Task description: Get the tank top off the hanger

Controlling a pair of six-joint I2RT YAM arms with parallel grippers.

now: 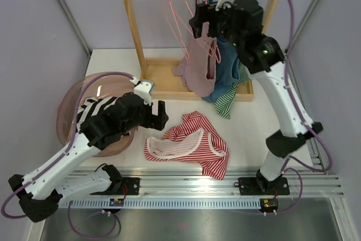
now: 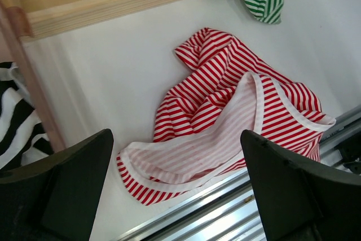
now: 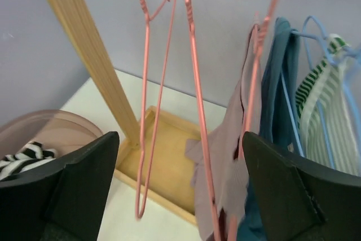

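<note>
Tank top: the pale pink tank top (image 1: 197,71) hangs on a pink hanger (image 3: 252,77) from the rack (image 1: 131,15), with the blue top (image 1: 228,66) touching it at its 3 o'clock and a green striped top (image 1: 228,103) beyond that.
Long axis: it runs 12 to 6 in the right wrist view, straps up at the hanger and hem down near the rack's base.
Right end effector (image 3: 179,139): the jaws stand wide apart and hold nothing. It is up at strap height by the rail.
Bearing: in the right wrist view the tank top lies at about 3 to 4 o'clock of the gap, close to the right jaw. Two empty hangers (image 3: 144,111) cross the gap at 12 and 10 o'clock.
Left end effector (image 1: 159,114): it is fully open and empty, low over the bench (image 1: 254,128), with a red striped top (image 1: 189,142) on the bench at its 4 o'clock and a basket (image 1: 65,105) at 9.
Nearer arm: the right one, by a wide margin. The left sits well apart, at the rack's 7 o'clock.
Judgement: the coming move likely is the right arm drawing back from the rack with empty jaws rather than a new grasp.
</note>
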